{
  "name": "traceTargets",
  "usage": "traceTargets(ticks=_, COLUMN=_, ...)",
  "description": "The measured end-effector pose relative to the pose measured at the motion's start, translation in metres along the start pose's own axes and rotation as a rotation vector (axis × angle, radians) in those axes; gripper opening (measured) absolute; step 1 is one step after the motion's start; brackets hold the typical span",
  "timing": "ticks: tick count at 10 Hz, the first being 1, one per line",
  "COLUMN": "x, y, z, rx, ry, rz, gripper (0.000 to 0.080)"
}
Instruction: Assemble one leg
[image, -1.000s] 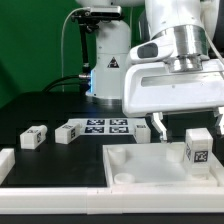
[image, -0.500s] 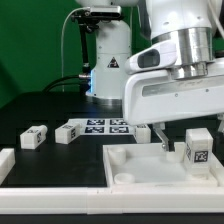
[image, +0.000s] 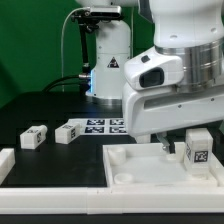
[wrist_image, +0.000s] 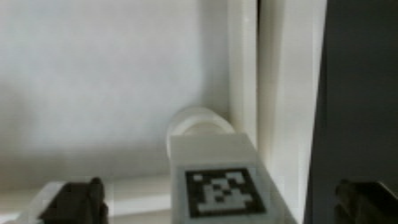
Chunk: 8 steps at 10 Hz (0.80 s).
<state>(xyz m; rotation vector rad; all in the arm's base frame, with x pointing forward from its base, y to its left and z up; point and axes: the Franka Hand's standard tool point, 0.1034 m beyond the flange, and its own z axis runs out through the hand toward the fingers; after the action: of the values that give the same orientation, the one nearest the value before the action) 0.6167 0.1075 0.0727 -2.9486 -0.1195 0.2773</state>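
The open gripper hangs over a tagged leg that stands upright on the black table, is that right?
Not quite. The leg stands upright on the white panel, not the black table, as the exterior view shows. The open gripper does hang over it.

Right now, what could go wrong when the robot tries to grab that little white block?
The leg stands upright between the fingers of the open gripper; an off-centre close might tip it. It also seems to stand close to a raised edge of the panel, so one finger might catch there.
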Motion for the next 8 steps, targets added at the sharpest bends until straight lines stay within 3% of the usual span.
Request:
traceTargets(ticks=1, x=0.0055, y=0.0008, z=-0.0014, rx=-0.005, ry=0.034, rz=0.004, gripper=0.0649)
traceTargets(ticks=2, x=0.0069, y=0.0011, z=-0.0015, rx=-0.009, ry=0.055, rz=0.010, gripper=0.0533)
traceTargets(ticks=3, x=0.0073, y=0.0016, z=-0.0014, rx=-0.011, ry=0.066, rz=0.011, gripper=0.0533)
traceTargets(ticks=5, x=0.0073, y=0.0024, z=-0.0010, rx=-0.011, ry=0.065, rz=0.012, gripper=0.0289)
traceTargets(ticks=8, x=0.0073, y=0.0024, z=-0.0009, rx=-0.009, ry=0.065, rz=0.051, gripper=0.0289)
